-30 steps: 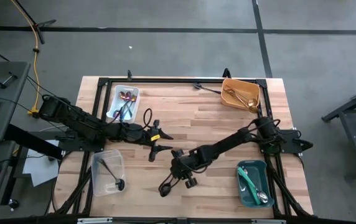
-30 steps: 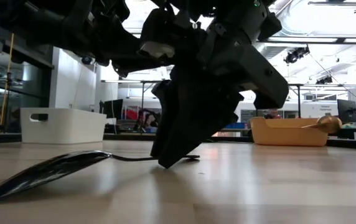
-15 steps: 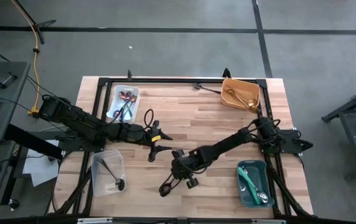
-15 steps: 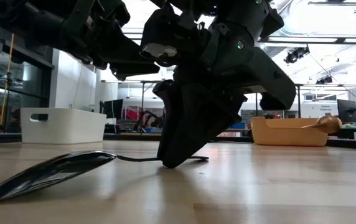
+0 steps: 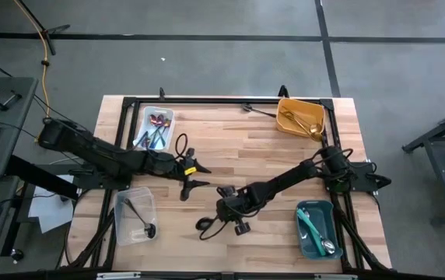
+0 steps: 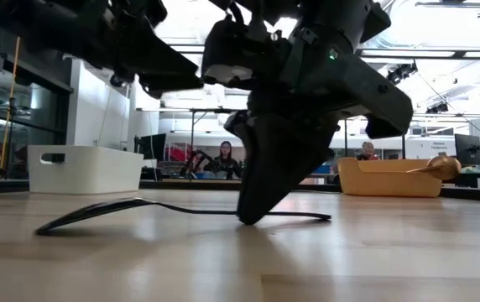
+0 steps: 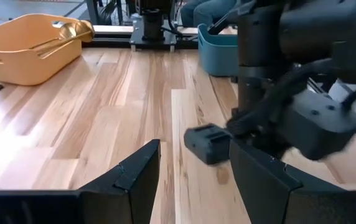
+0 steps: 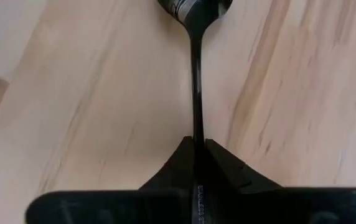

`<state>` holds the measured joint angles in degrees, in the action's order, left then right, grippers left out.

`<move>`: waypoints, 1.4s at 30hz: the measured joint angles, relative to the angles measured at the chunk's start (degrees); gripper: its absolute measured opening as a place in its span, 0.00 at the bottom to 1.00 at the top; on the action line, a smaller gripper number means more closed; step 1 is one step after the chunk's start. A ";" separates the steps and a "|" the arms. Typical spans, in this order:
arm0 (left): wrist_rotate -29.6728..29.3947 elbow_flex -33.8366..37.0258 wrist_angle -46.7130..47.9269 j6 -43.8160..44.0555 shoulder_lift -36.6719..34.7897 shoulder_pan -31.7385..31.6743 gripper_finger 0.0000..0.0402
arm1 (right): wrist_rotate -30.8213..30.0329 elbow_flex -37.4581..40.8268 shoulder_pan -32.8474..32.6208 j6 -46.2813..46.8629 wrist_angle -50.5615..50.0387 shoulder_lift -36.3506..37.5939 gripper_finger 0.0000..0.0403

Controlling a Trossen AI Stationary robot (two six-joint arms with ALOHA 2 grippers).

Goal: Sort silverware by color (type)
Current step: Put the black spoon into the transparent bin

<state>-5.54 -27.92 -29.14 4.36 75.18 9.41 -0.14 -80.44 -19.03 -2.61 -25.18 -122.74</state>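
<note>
A black spoon (image 5: 204, 224) lies on the wood near the table's near edge, and my right gripper (image 5: 226, 211) is shut on its handle. The low view shows the spoon (image 6: 139, 208) stretched across the board under the gripper (image 6: 253, 216). In the right wrist view its bowl (image 8: 193, 6) points away from the fingers. My left gripper (image 5: 187, 178) is open and hovers left of centre, touching nothing; in the left wrist view (image 7: 193, 180) it faces the right arm. Most other silverware lies sorted in bins. My right gripper pinches the black spoon's thin handle (image 8: 197, 127) between its two fingers, coming from above and pointing down. The handle's free end (image 6: 320, 216) sticks out past the fingers on the far side from the bowl. The bowl's tip (image 6: 43, 228) rests on the table.
Bins stand toward each corner: a white one (image 5: 165, 113) with iridescent spoons, an orange one (image 5: 289, 103) with gold pieces, a teal one (image 5: 303, 235) with teal-handled pieces, and a clear one (image 5: 121, 222) with black utensils. A black frame (image 5: 207, 100) rims the table. People sit beyond it (image 6: 223, 159).
My right gripper has closed on the handle and swung the spoon about on the table. The bowl has moved away from the table's near edge and lies flatter. My left gripper has drawn back toward the table's left edge, staying open.
</note>
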 joint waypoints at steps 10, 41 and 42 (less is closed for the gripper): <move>-0.02 0.00 17.47 3.78 -14.39 1.41 0.46 | 1.33 5.73 1.05 4.25 -3.72 4.53 0.03; 0.93 4.40 -35.37 -9.29 4.05 4.44 0.46 | 0.84 43.70 4.39 10.49 92.08 28.44 0.02; 1.47 3.82 -35.93 -9.14 5.22 4.44 0.46 | 1.46 42.56 4.69 10.19 90.45 28.44 0.02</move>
<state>-4.07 -24.11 -65.07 -4.78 80.40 13.85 1.32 -37.88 -14.34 7.59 65.26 -94.30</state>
